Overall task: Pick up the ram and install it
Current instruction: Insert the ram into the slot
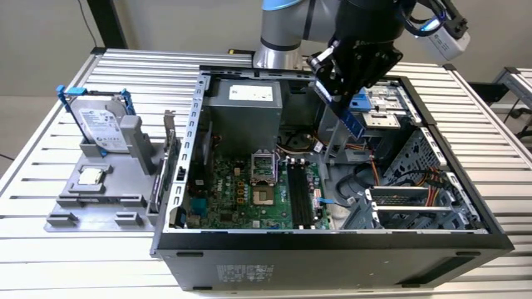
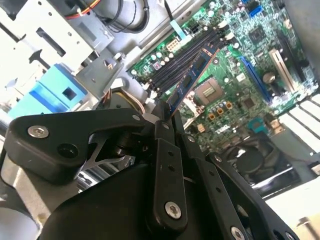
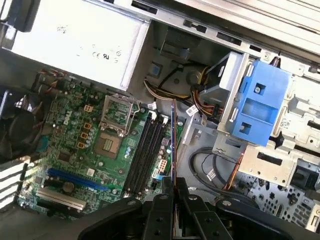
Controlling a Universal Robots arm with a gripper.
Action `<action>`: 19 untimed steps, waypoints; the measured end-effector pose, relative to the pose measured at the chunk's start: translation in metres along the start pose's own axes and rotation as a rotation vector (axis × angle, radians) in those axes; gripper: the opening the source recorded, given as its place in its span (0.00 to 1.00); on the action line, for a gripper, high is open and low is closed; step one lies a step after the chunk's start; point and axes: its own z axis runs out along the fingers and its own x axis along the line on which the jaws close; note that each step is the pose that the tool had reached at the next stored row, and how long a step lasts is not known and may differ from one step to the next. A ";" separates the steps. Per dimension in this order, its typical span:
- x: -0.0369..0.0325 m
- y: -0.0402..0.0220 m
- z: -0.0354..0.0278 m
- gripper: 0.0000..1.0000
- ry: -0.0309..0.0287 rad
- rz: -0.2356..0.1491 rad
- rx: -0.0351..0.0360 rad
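The ram (image 2: 192, 75) is pinched near its middle in the gripper (image 2: 163, 119), whose fingers are closed narrowly on it. It hangs in the air over the open computer case (image 1: 332, 255), clear of the black memory slots (image 3: 145, 150) on the green motherboard (image 1: 241, 187). Near it sits a blue drive bracket (image 3: 255, 100), and on the exterior view's left a hard drive (image 1: 99, 124) stands in a grey holder on the slatted surface (image 1: 50, 261).

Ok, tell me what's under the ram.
The ram, shut in the gripper, hangs over the open case. Beneath it are cables in the case, beside the green motherboard and its black memory slots, which look empty. The ram's gripped middle is covered by the fingers.
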 end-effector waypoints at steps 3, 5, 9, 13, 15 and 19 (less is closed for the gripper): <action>0.0000 0.0000 0.0000 0.00 -0.0007 0.055 0.0013; 0.0000 0.0000 0.0000 0.00 -0.0011 0.091 0.0023; 0.0000 0.0000 0.0000 0.00 -0.0020 0.161 0.0040; 0.0000 0.0000 0.0000 0.00 -0.0023 0.176 0.0040; 0.0001 0.0000 0.0028 0.00 -0.0027 0.176 0.0040; 0.0003 -0.0001 0.0101 0.00 -0.0030 0.194 0.0045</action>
